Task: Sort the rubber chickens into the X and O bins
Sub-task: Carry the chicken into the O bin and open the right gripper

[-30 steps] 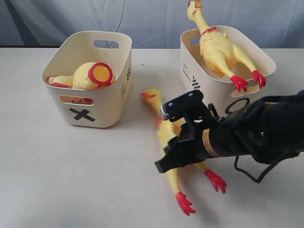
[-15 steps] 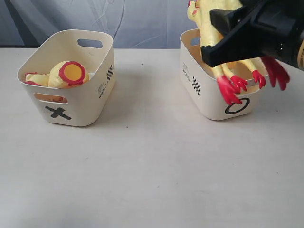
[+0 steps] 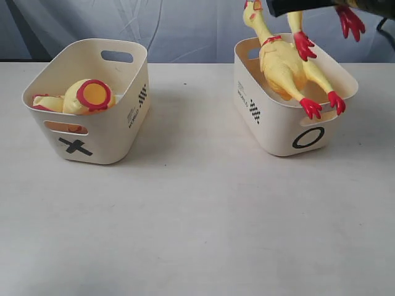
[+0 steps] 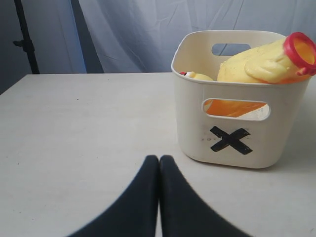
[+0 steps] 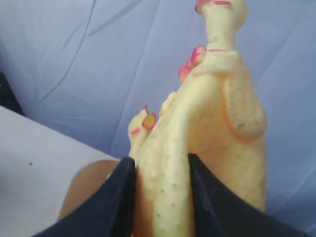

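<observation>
Over the O bin (image 3: 281, 132), right claw (image 5: 159, 167) grips a chicken (image 5: 212, 133), neck outward, feet down

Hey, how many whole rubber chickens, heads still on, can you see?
2. One chicken lies in the O bin; the held chicken hangs from the right gripper above it. More could hide in the X bin.

A pale, flat table (image 3: 197, 222) was seen in the exterior view. Two cream bins were set right on it, well apart. The X bin (image 3: 105, 145) was placed on the left side. The O bin (image 3: 274, 132) was placed on the right side.
</observation>
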Robot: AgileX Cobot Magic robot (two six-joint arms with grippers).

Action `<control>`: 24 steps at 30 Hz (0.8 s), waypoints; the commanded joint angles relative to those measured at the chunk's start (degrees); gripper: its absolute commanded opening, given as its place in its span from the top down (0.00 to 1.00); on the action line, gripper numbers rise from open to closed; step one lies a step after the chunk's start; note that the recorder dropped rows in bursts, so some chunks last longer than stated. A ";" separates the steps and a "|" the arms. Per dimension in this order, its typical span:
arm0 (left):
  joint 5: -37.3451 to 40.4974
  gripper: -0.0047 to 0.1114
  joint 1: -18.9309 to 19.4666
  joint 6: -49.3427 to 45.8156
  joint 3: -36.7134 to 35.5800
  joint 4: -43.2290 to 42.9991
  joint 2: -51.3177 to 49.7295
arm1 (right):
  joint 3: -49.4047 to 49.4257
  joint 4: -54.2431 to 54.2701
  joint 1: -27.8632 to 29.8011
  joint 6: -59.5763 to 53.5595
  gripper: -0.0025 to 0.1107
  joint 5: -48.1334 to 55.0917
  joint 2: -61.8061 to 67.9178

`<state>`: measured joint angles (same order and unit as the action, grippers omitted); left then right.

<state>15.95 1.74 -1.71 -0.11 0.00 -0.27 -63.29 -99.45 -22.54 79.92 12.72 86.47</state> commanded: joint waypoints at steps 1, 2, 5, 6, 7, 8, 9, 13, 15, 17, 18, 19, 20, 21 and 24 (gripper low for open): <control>-0.54 0.96 -0.26 0.16 0.11 0.48 0.27 | -0.36 3.86 6.19 2.91 0.99 -3.84 13.23; -0.54 0.96 -0.26 0.16 0.11 0.48 0.27 | -0.36 7.69 7.77 2.91 0.99 -8.37 17.05; -0.54 0.96 -0.26 0.16 0.11 0.48 0.27 | 0.15 10.51 10.59 3.40 0.99 -24.38 26.28; -0.54 0.96 -0.26 0.16 0.11 0.48 0.27 | 0.15 10.28 10.59 4.12 0.99 -24.89 28.25; -0.54 0.96 -0.26 0.16 0.11 0.48 0.27 | 0.15 10.16 10.59 4.73 0.99 -23.71 29.39; -0.54 0.96 -0.26 0.16 0.11 0.48 0.27 | 0.15 9.24 10.22 4.85 0.99 -21.98 30.37; -0.54 0.96 -0.26 0.16 0.11 0.48 0.27 | 0.15 7.80 9.91 4.96 0.99 -20.78 30.90; -0.54 0.96 -0.26 0.16 0.11 0.48 0.27 | 0.15 3.83 9.87 4.97 0.99 -20.90 31.01; -0.54 0.96 -0.26 0.16 0.11 0.48 0.27 | 0.15 1.66 9.87 7.23 0.98 -23.24 30.90; -0.54 0.96 -0.26 0.16 0.11 0.48 0.27 | 0.15 -0.50 9.87 11.81 0.88 -28.89 30.90; -0.54 0.96 -0.26 0.16 0.11 0.48 0.27 | 0.15 -0.50 9.87 13.52 0.81 -30.33 30.90; -0.54 0.96 -0.26 0.16 0.11 0.48 0.27 | 0.15 -0.50 9.87 14.86 0.72 -32.25 31.01; -0.54 0.96 -0.26 0.16 0.11 0.48 0.27 | 0.15 -0.50 9.87 16.41 0.57 -35.99 31.01; -0.54 0.96 -0.26 0.16 0.11 0.48 0.27 | 0.15 -0.50 9.87 18.16 0.47 -38.07 31.01; -0.54 0.96 -0.26 0.16 0.11 0.37 0.27 | 0.15 -0.50 9.87 25.00 0.42 -45.08 30.60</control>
<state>15.95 1.74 -1.71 -0.11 0.00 -0.27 -65.72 -96.06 -11.60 99.62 -19.55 113.98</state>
